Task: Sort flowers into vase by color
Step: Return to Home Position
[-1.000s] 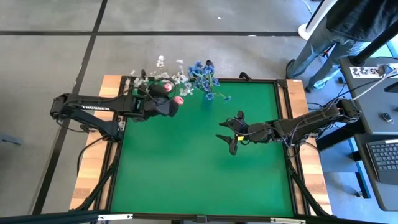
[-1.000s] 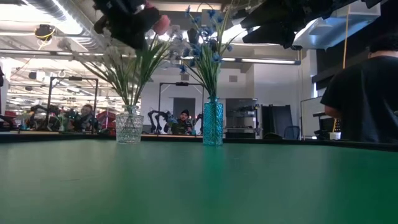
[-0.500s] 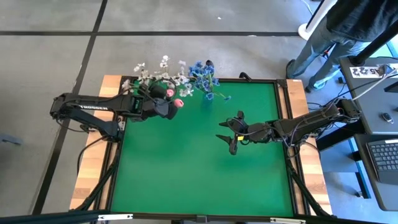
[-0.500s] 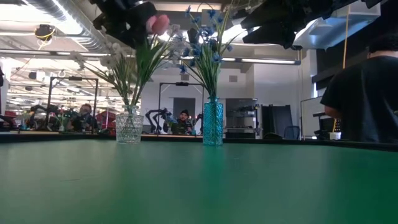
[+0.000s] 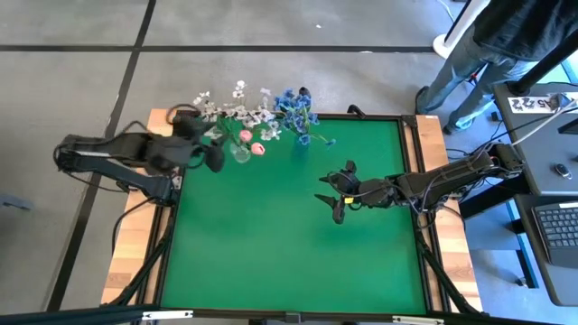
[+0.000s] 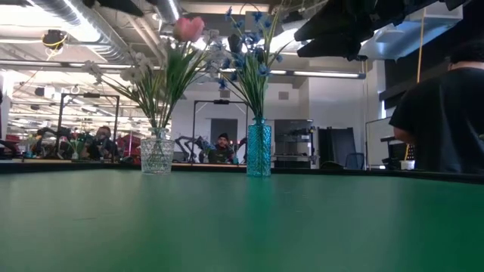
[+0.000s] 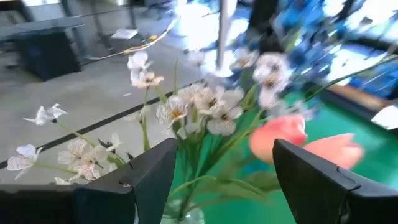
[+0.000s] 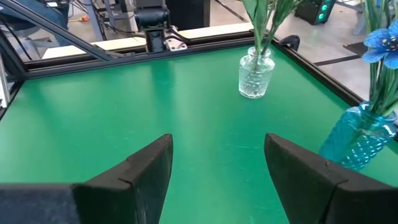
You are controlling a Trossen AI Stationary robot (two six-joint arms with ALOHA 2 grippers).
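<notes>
Green mat [image 5: 289, 253]: covers the table top; the only things standing on it are two vases at the far edge.
Left arm pose: runs nearly straight along the table's far left corner, coming in from beyond the left edge with the wrist aimed toward the vases.
Left claw: the left gripper [image 5: 217, 156] hangs just beside the transparent vase [image 5: 240, 153], at blossom height. Its fingers [image 7: 149, 180] are spread wide with nothing between them. Contact with the stems cannot be judged.
Right arm pose: reaches in from the right edge with the forearm close to level, raised above the mat's right-centre.
Right claw: the right gripper [image 5: 332, 192] hovers well apart from both vases, fingers spread and empty.
Transparent vase contents: pink tulips [image 5: 253, 143] and white sprays [image 5: 230, 97]; the stems stand in the vase and fan outward.
Second vessel: the blue vase [image 6: 259, 148] stands near the transparent vase but apart from it, on its right in the low view. It holds the blue sprays [image 5: 296, 106].
Bystander: a person [image 5: 492, 41] stands beyond the table's far right corner.
</notes>
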